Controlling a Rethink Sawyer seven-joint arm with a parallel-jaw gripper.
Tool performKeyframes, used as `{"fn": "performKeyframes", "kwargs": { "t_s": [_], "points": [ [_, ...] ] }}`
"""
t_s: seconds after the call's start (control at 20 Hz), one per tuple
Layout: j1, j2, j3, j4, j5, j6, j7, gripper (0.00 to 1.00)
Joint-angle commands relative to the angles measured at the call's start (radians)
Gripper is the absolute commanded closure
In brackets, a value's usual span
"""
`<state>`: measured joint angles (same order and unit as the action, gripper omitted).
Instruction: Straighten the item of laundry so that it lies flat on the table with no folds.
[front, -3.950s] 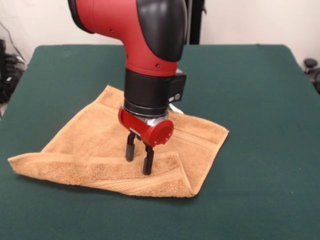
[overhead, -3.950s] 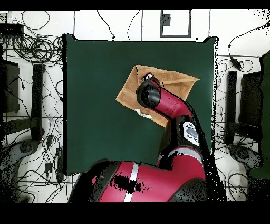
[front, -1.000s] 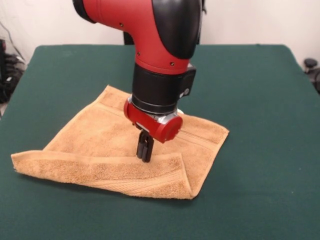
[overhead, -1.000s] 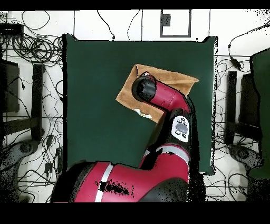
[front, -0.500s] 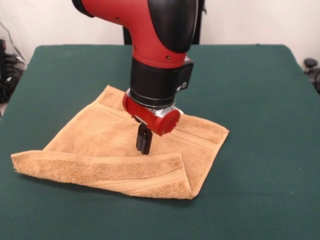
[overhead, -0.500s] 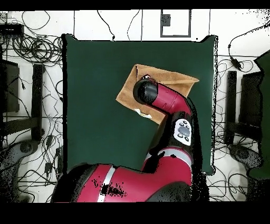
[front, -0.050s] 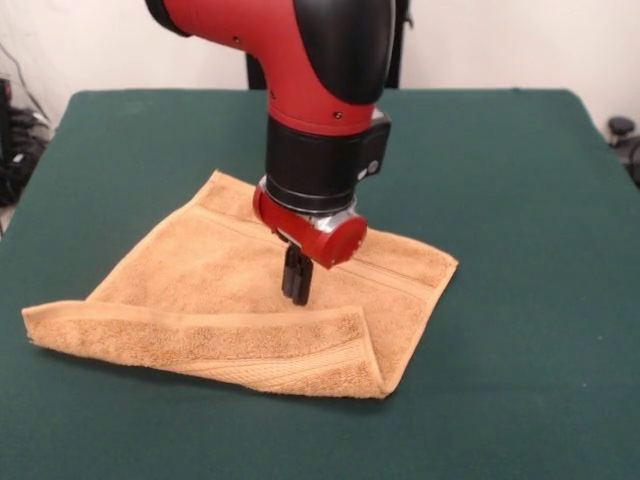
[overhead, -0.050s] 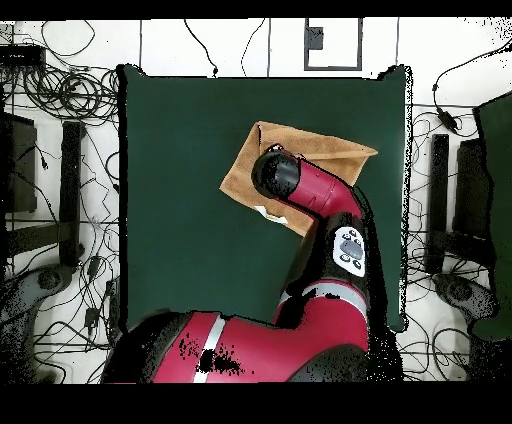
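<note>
You've got 2 cameras here. The front one sits low and close, looking across the table (front, -0.050s: 520, 150) at the arm (front, -0.050s: 310, 90), so the table's near edge gets cropped. The overhead one hangs high, straight down, taking in the whole table (overhead, -0.050s: 180, 200) plus cabled floor around it. Both share the towel (front, -0.050s: 200, 290) under the arm.

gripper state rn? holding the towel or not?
Gripper: shut, fingers together, tips down at the towel just behind its folded front strip. No cloth visibly lifted or pinched, so a hold on the towel can't be confirmed.
</note>
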<state>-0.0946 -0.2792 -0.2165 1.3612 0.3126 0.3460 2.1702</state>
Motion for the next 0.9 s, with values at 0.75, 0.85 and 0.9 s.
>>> {"fn": "performKeyframes", "kwargs": {
  "t_s": [0.75, 0.85, 0.9],
  "points": [
    [0.04, 0.177, 0.071, -0.121, -0.001, 0.135, 0.115, 1.0],
    [0.061, 0.168, 0.04, -0.128, 0.002, 0.139, 0.143, 1.0],
    [0.075, 0.167, 0.018, -0.139, 0.004, 0.148, 0.16, 1.0]
  ]
}}
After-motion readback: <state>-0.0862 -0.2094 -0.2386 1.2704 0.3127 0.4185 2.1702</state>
